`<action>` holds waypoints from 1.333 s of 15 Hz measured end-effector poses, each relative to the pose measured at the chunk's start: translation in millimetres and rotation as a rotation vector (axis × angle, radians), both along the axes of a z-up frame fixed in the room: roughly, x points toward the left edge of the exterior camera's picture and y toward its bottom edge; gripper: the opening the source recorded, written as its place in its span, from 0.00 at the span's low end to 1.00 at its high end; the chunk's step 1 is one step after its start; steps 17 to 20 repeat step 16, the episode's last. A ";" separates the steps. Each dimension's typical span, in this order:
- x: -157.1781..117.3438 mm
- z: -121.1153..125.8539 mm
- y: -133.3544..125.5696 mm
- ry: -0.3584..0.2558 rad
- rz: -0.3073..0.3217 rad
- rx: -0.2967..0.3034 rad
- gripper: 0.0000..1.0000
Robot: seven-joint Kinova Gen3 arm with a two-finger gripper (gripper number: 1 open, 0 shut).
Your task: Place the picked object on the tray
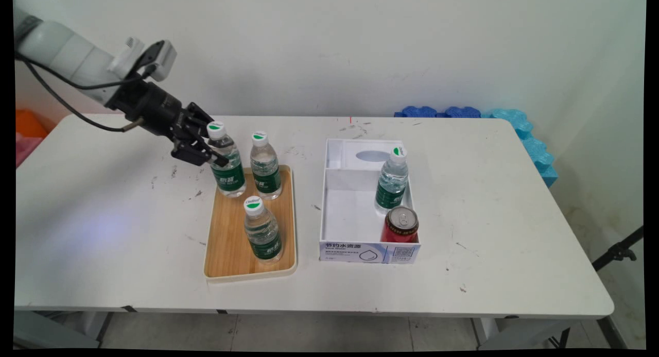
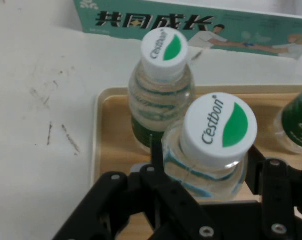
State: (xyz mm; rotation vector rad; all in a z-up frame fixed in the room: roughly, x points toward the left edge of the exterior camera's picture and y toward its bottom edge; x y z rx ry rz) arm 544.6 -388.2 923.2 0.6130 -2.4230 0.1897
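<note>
Right now the gripper (image 1: 212, 148) is clamped round the neck/shoulder of a water bottle (image 1: 227, 166) w/ one finger each side. Bottle is upright, long axis vertical, cap up, at the tray's (image 1: 226, 254) far-left corner. Two more bottles on the tray: one (image 1: 265, 166) just beside it, one (image 1: 262, 231) nearer the tray's front.

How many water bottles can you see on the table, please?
4: three on the wooden tray, at back left, back right and front; one inside the white box.

Even bright light, soft shadows; hand view slightly soft (close range).
</note>
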 end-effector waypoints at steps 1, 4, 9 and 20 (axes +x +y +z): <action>-0.1 -5.4 -2.6 0.001 0.007 0.000 0.00; -0.3 -18.0 -8.5 0.001 0.024 0.000 0.00; 0.3 -42.5 -19.4 -0.009 0.055 -0.001 0.00; -0.1 -58.6 -27.8 -0.001 0.058 -0.015 1.00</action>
